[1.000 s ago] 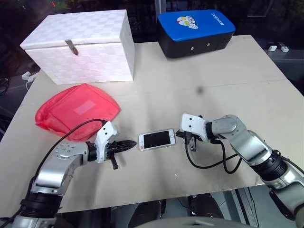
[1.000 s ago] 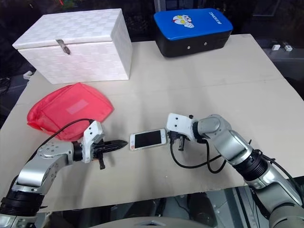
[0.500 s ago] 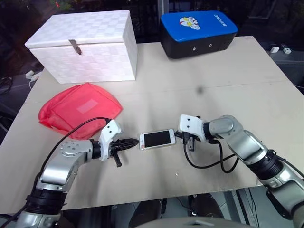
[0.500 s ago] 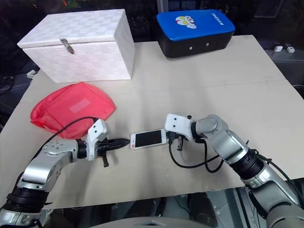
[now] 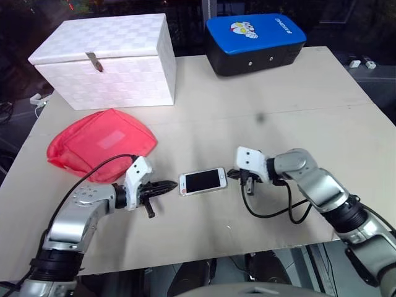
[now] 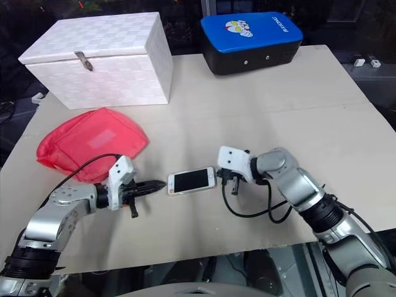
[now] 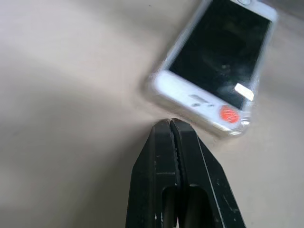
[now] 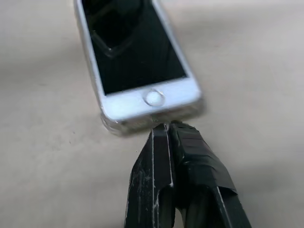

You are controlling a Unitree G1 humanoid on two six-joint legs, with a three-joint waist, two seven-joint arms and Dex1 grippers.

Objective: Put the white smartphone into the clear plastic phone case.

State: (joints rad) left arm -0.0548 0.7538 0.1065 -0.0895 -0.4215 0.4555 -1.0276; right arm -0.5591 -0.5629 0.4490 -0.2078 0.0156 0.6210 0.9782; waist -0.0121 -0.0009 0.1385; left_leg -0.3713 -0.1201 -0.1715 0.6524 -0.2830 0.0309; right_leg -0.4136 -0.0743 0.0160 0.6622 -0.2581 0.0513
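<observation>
Pale board tabletop (image 5: 297, 93) carries the scene: the white smartphone (image 5: 203, 181) lies flat, screen up, near the front edge, and a glossy see-through rim around its ends suggests the clear plastic phone case (image 7: 235, 132) is already around it — how fully it is seated cannot be told. The left gripper (image 5: 170, 185) has both fingers pressed shut on nothing, its tip just at one short end of the phone; the right gripper (image 8: 164, 127), likewise closed and empty, meets the opposite short end by the home button. The risk, as I judge it, lies in this two-ended squeeze — if one tip pushes off-centre, the phone could pivot and slide sideways, or one end could ride up and pop out of the thin shell.
</observation>
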